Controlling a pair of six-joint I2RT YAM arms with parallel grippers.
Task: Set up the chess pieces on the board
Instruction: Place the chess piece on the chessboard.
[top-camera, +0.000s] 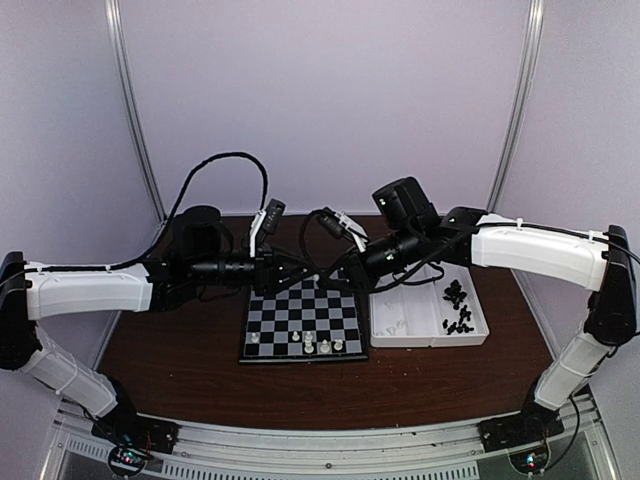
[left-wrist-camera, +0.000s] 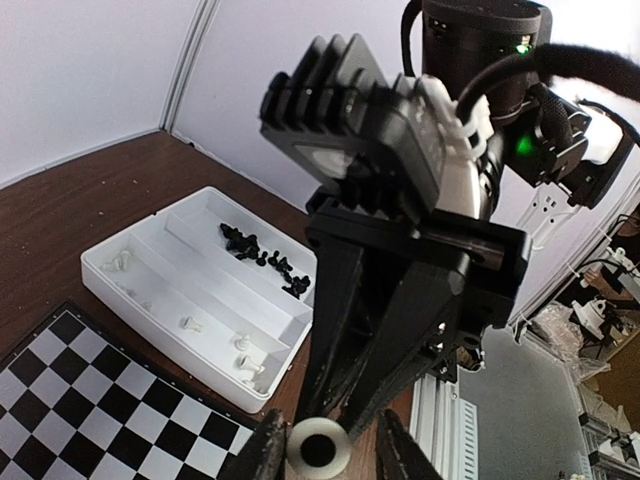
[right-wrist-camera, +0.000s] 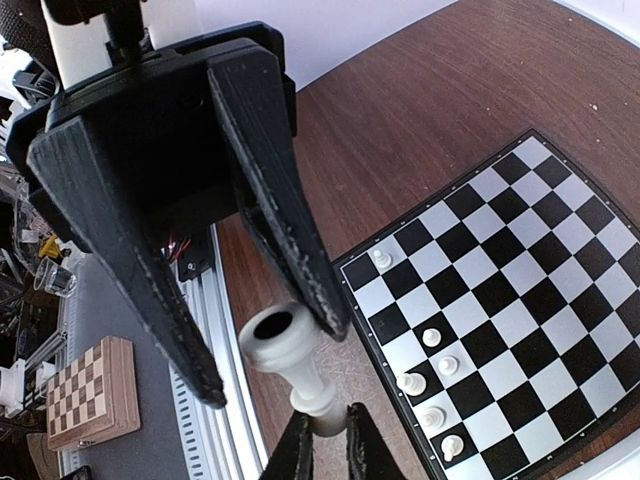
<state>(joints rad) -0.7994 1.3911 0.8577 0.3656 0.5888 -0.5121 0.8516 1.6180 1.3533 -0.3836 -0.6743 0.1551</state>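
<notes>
Brown table (top-camera: 180, 365); white piece (right-wrist-camera: 290, 360) likely light, slick, best pinched at stem; right gripper (right-wrist-camera: 328, 442) clamps it; left gripper (left-wrist-camera: 330, 448) flanks wide end, gap showing.

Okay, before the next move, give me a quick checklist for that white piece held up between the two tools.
1. Grip of the right tool on the white piece: ok, clamped at the narrow end.
2. The left tool straddles the piece's wide end: ok.
3. The left tool is closed on it: not ok, a gap shows on one side.
4. Free squares on the board: ok, most are bare.
5. The placed pieces stand upright: ok.
</notes>
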